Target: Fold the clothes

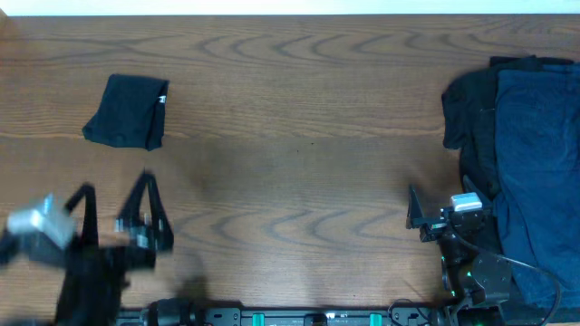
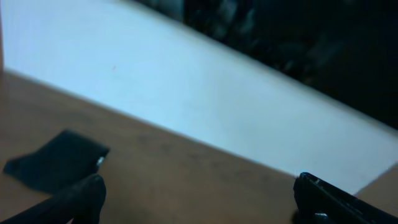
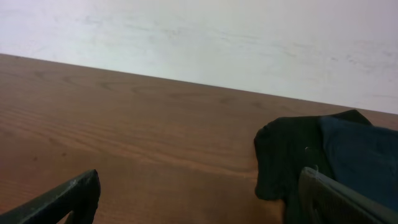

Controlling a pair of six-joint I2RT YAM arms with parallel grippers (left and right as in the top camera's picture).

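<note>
Both pincers are held wide open and empty. The left pincer (image 1: 116, 215) hangs above bare wood near the front edge, and the right pincer (image 3: 199, 190) is poised just beside the heap of clothes (image 1: 526, 154). One black garment (image 1: 127, 110), its white label (image 1: 163, 98) showing, is seen folded into a small packet at the far left of the table (image 1: 299, 109). The heap at the right, black and navy cloth, lies unfolded. One piece is judged done; the rest, whose count cannot be told, is left to fold.
</note>
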